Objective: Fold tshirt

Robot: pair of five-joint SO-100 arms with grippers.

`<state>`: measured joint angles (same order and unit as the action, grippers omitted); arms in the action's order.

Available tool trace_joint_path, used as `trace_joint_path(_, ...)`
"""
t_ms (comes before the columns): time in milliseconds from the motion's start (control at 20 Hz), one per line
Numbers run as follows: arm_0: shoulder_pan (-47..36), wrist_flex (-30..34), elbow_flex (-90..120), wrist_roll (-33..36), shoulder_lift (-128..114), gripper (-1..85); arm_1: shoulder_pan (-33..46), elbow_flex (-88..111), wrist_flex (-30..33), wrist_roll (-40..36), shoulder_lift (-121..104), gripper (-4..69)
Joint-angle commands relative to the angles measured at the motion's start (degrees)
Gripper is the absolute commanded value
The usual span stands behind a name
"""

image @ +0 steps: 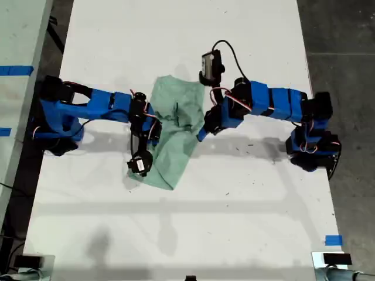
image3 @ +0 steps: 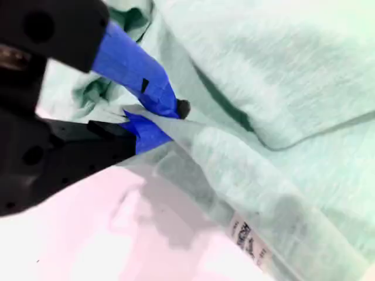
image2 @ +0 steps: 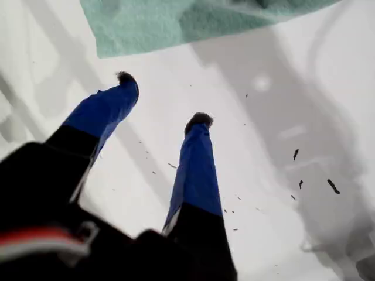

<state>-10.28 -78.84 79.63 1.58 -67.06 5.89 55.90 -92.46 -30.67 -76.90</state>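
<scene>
My second gripper [image3: 155, 114] is pinching an edge of the tshirt [image: 176, 126], bunched mid-table [image: 234, 222] in the exterior view; only this wrist view shows a white label [image3: 249, 239], print unreadable. My first gripper [image2: 161, 99] hangs apart, empty, over bare tabletop beside the cloth's edge.

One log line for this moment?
my first gripper open over white table, touching nothing | my second gripper shut on pale mint-green cloth t-shirt edge | t-shirt crumpled, fold unfinished
</scene>
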Motion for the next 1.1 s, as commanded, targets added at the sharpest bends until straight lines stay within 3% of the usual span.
trace_joint_path(0, 0.62, -1.58, -16.26, 2.29, 10.11, 0.1, -0.79, 0.09, -0.18, 0.70, -5.10, 20.8)
trace_joint_path(100, -0.09, -1.67, -19.25, 2.46, 14.15, 2.3, -0.97, 0.53, 0.00, 1.14, -5.10, 20.8)
trace_joint_path(200, -0.70, -4.39, -19.25, 2.29, 14.41, 23.1, -1.23, 0.97, 0.09, 1.41, -5.27, 20.8)
trace_joint_path(250, -1.05, -6.94, -19.25, 2.20, 13.54, 25.8, -1.23, 0.97, 0.09, 1.49, -5.27, 20.8)
trace_joint_path(400, -1.49, -16.52, -15.56, 2.20, 5.80, 28.1, -1.32, 1.05, -0.18, 1.49, -5.80, 20.8)
trace_joint_path(650, 3.43, -16.52, -0.97, -2.37, -21.80, 25.4, -3.52, 1.32, -1.41, 2.90, -7.73, 20.4)
trace_joint_path(1050, 15.56, -16.26, 3.16, -12.48, -27.77, 24.6, -12.13, -1.32, 1.41, 13.10, -2.99, 29.2)
